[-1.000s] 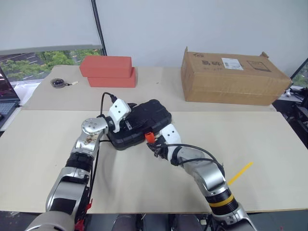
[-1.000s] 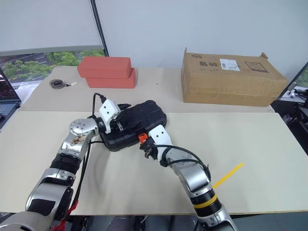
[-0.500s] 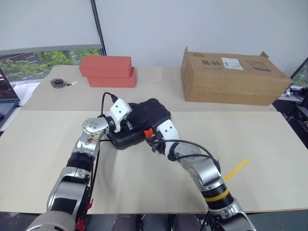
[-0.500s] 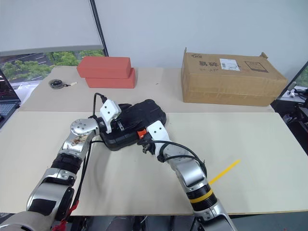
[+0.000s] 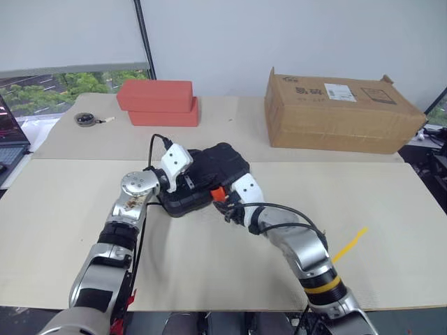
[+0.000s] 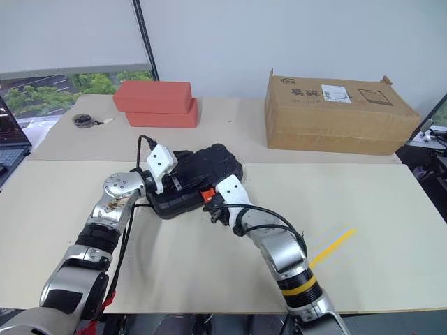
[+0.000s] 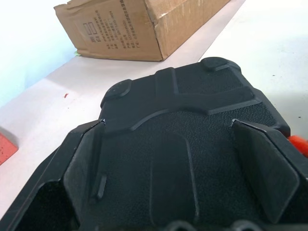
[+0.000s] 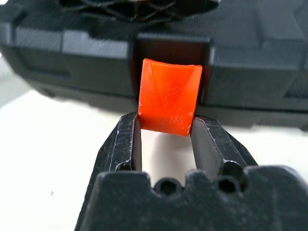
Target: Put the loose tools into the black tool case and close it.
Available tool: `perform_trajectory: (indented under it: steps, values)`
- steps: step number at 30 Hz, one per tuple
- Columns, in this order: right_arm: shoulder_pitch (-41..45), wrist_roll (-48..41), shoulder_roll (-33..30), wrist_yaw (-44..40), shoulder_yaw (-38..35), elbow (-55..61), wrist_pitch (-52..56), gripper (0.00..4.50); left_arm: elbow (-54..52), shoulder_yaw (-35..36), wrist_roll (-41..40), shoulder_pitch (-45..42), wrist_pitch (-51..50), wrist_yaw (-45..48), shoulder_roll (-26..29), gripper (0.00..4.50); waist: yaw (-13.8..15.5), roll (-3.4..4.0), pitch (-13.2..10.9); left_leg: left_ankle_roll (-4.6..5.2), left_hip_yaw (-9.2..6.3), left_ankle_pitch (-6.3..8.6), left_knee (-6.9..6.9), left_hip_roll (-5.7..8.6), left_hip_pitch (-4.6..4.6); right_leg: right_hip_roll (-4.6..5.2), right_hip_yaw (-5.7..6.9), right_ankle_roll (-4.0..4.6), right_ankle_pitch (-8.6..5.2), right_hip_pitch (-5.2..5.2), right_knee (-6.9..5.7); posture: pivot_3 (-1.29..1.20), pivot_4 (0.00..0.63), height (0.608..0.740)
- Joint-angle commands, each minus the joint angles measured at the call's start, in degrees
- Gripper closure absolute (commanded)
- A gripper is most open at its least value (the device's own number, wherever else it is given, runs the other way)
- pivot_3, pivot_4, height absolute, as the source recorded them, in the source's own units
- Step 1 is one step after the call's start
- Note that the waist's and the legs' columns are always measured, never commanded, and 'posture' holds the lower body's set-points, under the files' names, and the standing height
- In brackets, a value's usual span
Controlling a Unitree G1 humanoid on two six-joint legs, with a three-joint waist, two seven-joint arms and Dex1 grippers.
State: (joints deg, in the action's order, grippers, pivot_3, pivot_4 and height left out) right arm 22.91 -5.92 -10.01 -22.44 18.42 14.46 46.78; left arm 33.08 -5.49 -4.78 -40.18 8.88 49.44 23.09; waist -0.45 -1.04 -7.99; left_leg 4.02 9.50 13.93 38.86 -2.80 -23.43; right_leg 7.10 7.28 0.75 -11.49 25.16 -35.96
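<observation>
my right gripper (image 8: 164, 139) was pinched on the orange latch (image 8: 168, 97) to fasten the lidded black tool case (image 5: 209, 174) mid-table, while my left gripper (image 7: 178, 168), spread wide, straddled its lid to steady it.

A pale beige worktop (image 5: 391, 209) fills the room's foreground, with a second, same-coloured surface (image 5: 230, 132) butted against its far edge along a visible seam. Behind rises a plain white wall (image 5: 293, 35). At far left, a window (image 5: 70, 84) under a lowered white roller blind (image 5: 66, 35) shows green trees in daylight; a dark vertical pole (image 5: 142, 38) stands beside it. A yellow strip (image 5: 349, 244) marks the worktop at right.
</observation>
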Motion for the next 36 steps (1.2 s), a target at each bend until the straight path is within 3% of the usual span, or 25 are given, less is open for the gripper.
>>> perform_trajectory:
  steps: [1,5,7,8,14,19,22,33,36]
  values:
    - [0.18,-1.05,0.2,0.29,-1.46,3.95,1.12,3.27,2.49,-1.14,1.48,2.11,-1.5,0.02,-0.26,0.0,0.02,0.0,0.0,0.0,-0.01,0.0,0.0,0.0,-0.01,0.0,0.01,0.0,0.0,-0.01,0.01,0.0,0.15,0.712]
    - [1.58,-0.34,1.72,1.6,-2.16,1.72,-0.47,3.27,2.63,-1.21,1.44,2.01,-1.53,0.06,-0.56,0.0,0.04,0.0,0.0,0.01,-0.01,0.01,-0.01,0.0,-0.01,0.0,0.03,-0.02,-0.01,-0.01,0.04,0.0,0.15,0.712]
    - [2.27,-0.25,2.43,1.87,-2.27,0.51,-1.06,2.27,2.74,-1.18,1.43,1.86,-1.55,0.0,-0.62,0.0,-0.04,0.0,0.0,0.01,-0.01,0.01,-0.01,0.0,-0.01,0.0,0.03,-0.02,-0.01,0.0,0.04,0.0,0.15,0.712]
    - [2.51,-0.24,2.77,1.98,-2.31,-0.05,-1.36,2.11,2.77,-1.17,1.45,1.84,-1.54,-0.03,-0.64,0.0,-0.05,0.0,0.0,0.0,-0.01,0.0,-0.01,0.0,0.0,-0.01,0.03,-0.02,-0.01,-0.01,0.03,0.0,0.15,0.712]
    - [3.23,-0.01,4.31,2.93,-2.99,-2.18,-3.14,0.07,2.51,-1.01,1.49,2.09,-1.62,-0.01,-0.41,0.0,-0.23,0.0,0.0,-0.02,-0.02,-0.01,-0.02,-0.02,0.05,-0.01,0.02,-0.03,0.0,-0.02,0.02,0.0,0.15,0.712]
    - [1.13,-0.73,1.87,1.03,-2.62,1.16,-1.03,0.02,2.79,-0.65,1.59,2.31,-1.51,0.13,0.11,0.0,-0.25,0.0,0.0,-0.05,-0.02,-0.01,-0.02,-0.02,0.05,0.16,0.02,-0.03,0.0,0.0,0.03,0.0,0.15,0.712]
    - [-0.16,-1.65,0.93,-0.06,-2.2,2.79,0.28,0.72,2.96,-0.62,1.6,2.29,-1.51,0.15,0.07,0.0,-0.22,0.0,0.0,-0.04,-0.02,-0.01,-0.09,-0.01,0.03,0.24,0.04,-0.02,-0.01,0.0,0.05,0.0,0.15,0.712]
    - [1.93,0.25,3.89,1.41,-1.86,-2.72,-3.35,4.43,3.01,-0.91,1.74,2.15,-1.57,0.27,-0.42,0.0,-0.21,0.0,0.0,-0.04,-0.02,-0.01,-0.11,-0.01,0.04,0.27,0.08,-0.02,-0.01,0.01,0.08,0.0,0.15,0.712]
    - [2.65,0.08,4.71,1.85,-2.26,-2.95,-4.46,4.43,2.74,-0.83,1.72,2.36,-1.71,0.32,-0.29,0.0,-0.22,0.01,0.0,-0.04,-0.03,-0.01,-0.12,-0.01,0.02,0.26,0.1,-0.02,-0.01,0.01,0.09,0.0,0.15,0.712]
